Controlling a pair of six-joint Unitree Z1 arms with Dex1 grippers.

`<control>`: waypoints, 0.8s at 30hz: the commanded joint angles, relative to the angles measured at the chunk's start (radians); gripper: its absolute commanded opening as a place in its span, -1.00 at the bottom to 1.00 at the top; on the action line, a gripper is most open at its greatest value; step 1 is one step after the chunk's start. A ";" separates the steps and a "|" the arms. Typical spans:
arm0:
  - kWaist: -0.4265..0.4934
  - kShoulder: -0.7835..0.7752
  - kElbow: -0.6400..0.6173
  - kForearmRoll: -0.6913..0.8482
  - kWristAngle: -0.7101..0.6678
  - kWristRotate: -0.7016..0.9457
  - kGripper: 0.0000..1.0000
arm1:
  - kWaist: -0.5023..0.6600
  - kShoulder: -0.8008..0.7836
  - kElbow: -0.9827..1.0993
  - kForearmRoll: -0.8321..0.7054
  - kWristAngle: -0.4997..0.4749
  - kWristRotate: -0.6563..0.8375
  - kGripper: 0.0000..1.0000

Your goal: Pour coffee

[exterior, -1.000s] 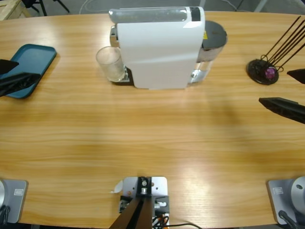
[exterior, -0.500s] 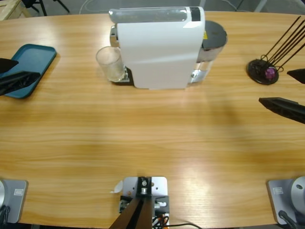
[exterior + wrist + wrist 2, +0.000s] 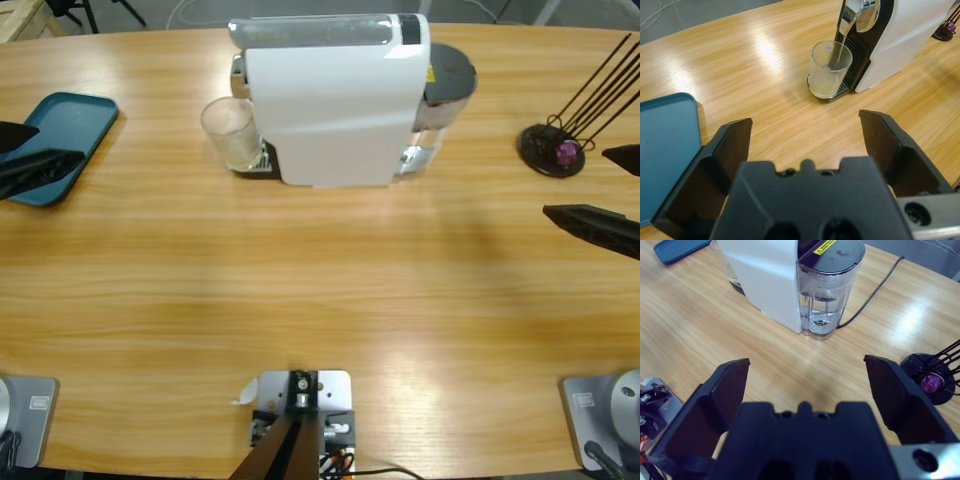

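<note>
A clear glass tumbler (image 3: 232, 133) stands on the drip grate of the white coffee machine (image 3: 330, 100), under its chrome spout (image 3: 852, 12). A little pale yellowish coffee (image 3: 825, 88) lies in the bottom of the tumbler (image 3: 830, 67). My left gripper (image 3: 57, 144) hangs open at the table's left edge over the blue tray, well short of the tumbler; in its own wrist view the left gripper (image 3: 805, 125) holds nothing. At the right edge my right gripper (image 3: 577, 182) is open and empty too. From the right gripper (image 3: 807, 367) I look at the machine's water tank (image 3: 827, 295).
A blue tray (image 3: 62, 128) lies at the far left. A black capsule stand (image 3: 552, 150) with thin rods holds a purple capsule (image 3: 568, 152) at the far right. A black power cable (image 3: 875, 290) runs off behind the machine. Bare wood stretches in front of the machine.
</note>
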 commanded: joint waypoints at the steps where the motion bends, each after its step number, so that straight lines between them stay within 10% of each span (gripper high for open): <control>1: -0.002 0.023 0.036 -0.012 -0.017 0.011 0.85 | -0.017 0.003 0.033 -0.017 0.001 -0.011 1.00; 24: -0.003 0.032 0.034 -0.014 -0.017 0.011 0.85 | -0.017 0.020 0.037 -0.030 0.000 -0.011 1.00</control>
